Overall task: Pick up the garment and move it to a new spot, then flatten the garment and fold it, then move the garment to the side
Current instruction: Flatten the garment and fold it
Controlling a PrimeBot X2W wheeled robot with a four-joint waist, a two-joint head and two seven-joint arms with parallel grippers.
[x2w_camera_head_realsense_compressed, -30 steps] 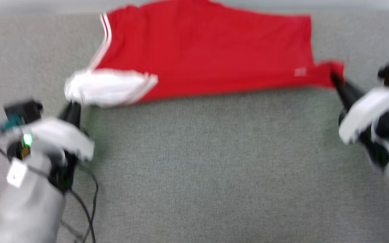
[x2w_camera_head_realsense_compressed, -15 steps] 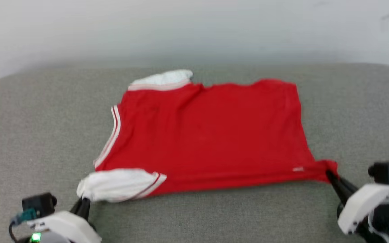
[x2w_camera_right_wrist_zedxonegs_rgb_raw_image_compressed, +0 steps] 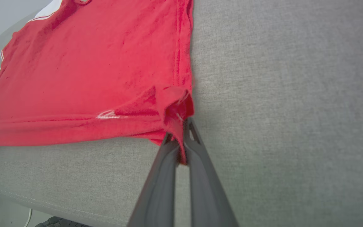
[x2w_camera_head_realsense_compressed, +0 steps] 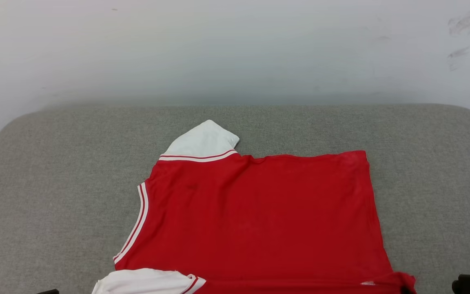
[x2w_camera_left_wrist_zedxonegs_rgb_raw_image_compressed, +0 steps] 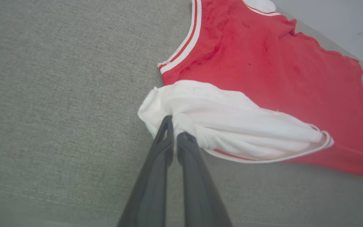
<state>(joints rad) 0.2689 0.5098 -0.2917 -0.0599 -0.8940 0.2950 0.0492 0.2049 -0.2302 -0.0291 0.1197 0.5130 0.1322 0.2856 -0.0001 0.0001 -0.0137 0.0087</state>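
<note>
The garment, a red jersey with white sleeves and striped trim, lies spread on the grey cushion, plain red face up. In the left wrist view my left gripper is shut on the bunched white sleeve at the garment's near left corner. My right gripper is shut on a folded red hem corner of the garment at its near right. One white sleeve points toward the wall. The near sleeve is cut by the head view's bottom edge.
A pale wall rises right behind the cushion's far edge. Grey cushion surface lies bare left and right of the garment. The cushion's front edge shows in the right wrist view, with floor and a cable below it.
The head camera has tilted up and my grippers have drawn the garment toward me, so the garment slid down the picture and both grippers dropped past its bottom edge. Both grips on the garment look unchanged.
</note>
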